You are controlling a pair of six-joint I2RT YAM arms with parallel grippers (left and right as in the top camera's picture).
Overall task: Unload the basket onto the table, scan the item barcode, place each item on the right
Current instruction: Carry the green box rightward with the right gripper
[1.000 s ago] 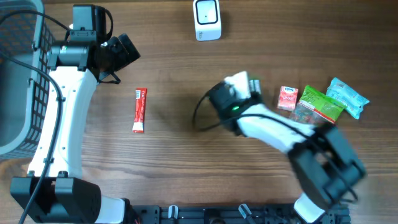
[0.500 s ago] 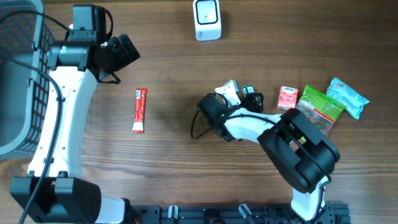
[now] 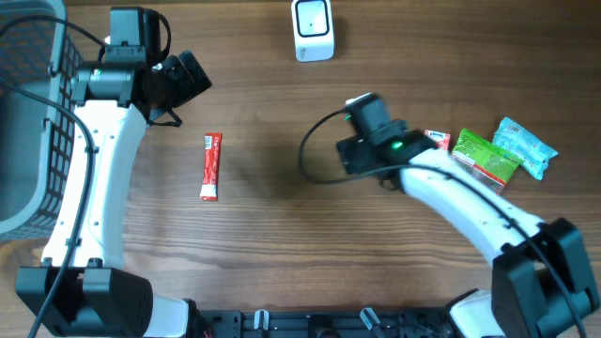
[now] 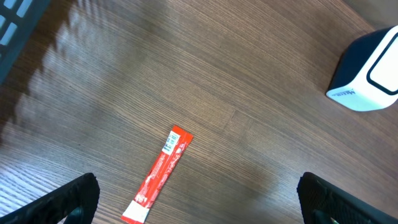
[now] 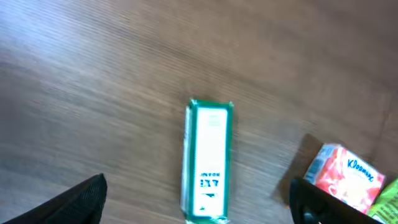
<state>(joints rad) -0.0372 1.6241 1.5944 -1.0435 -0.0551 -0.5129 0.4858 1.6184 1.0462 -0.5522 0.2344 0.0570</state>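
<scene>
A small green-and-white box lies flat on the wooden table, seen in the right wrist view. My right gripper hovers over it, open, with its dark fingers wide to either side and nothing in them. In the overhead view the right gripper covers most of the box. The white barcode scanner stands at the far edge, also seen at the upper right in the left wrist view. My left gripper is open above a red stick sachet, and sits at the upper left.
A pink tissue pack lies just right of the box. A green packet and a blue packet lie further right. A grey basket stands at the left edge. The red sachet lies left of centre.
My right gripper has opened and let go of the green-and-white box, which now lies on the table. The right arm has risen a little and turned. The left arm has not moved.
</scene>
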